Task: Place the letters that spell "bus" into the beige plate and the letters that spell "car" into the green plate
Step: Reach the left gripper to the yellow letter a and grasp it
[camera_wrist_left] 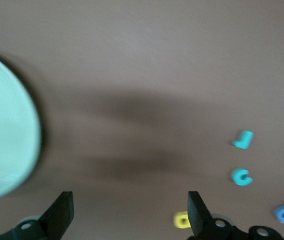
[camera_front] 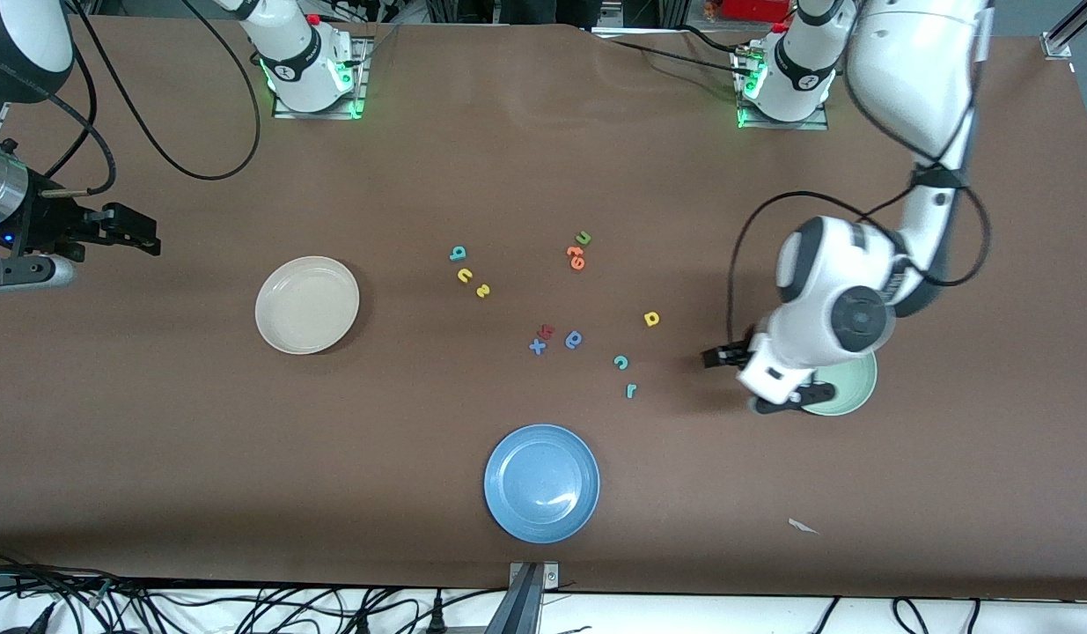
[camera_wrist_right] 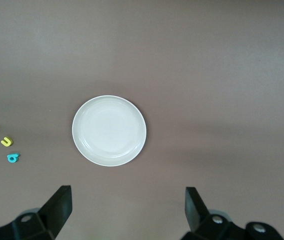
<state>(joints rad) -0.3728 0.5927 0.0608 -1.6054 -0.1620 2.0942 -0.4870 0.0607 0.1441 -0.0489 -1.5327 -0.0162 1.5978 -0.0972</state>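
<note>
The teal b (camera_front: 458, 254), yellow u (camera_front: 464, 276) and yellow s (camera_front: 482, 291) lie together mid-table, beside the beige plate (camera_front: 307, 305), which holds nothing. The yellow a (camera_front: 651, 319), teal c (camera_front: 621, 362) and teal r (camera_front: 631, 391) lie toward the green plate (camera_front: 851, 387), half hidden under the left arm. My left gripper (camera_front: 744, 380) hangs open and holds nothing over the table between that plate (camera_wrist_left: 1, 135) and the c (camera_wrist_left: 242, 176). My right gripper (camera_front: 134, 231) waits open, high over the right arm's end of the table, looking down on the beige plate (camera_wrist_right: 109, 131).
A blue plate (camera_front: 541, 482) sits nearest the front camera. A green u (camera_front: 583, 238), orange letters (camera_front: 576, 257), a red letter (camera_front: 547, 331), a blue x (camera_front: 537, 347) and a blue a-like letter (camera_front: 574, 339) lie among the task letters. A white scrap (camera_front: 803, 527) lies near the front edge.
</note>
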